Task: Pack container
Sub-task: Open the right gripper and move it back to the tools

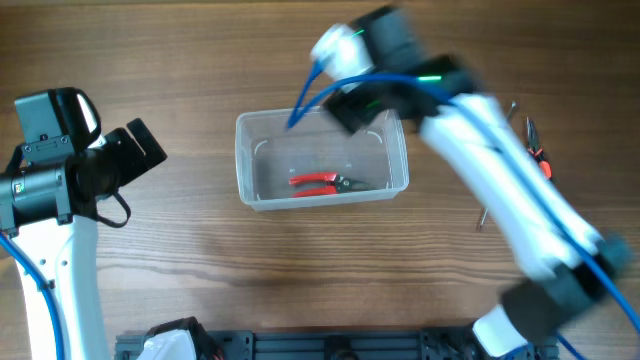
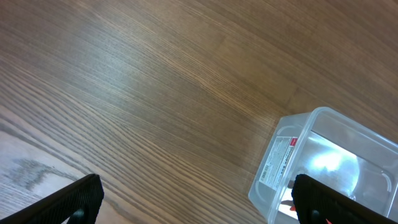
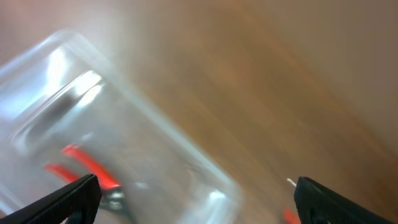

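Observation:
The clear plastic container [image 1: 320, 120] stands in the middle of the table. Red-handled pliers [image 1: 325, 181] lie inside it. My right gripper [image 1: 365, 100] is open and empty above the container's far right corner; its view is blurred and shows the container [image 3: 37, 74] with the red pliers [image 3: 87, 165]. My left gripper [image 1: 140, 150] is open and empty, left of the container. The left wrist view shows the container's corner [image 2: 298, 155] with a white label.
Orange-handled pliers [image 1: 537, 148] and a thin metal tool [image 1: 482, 217] lie on the table at the right, by the right arm. A dark rail runs along the front edge [image 1: 330, 345].

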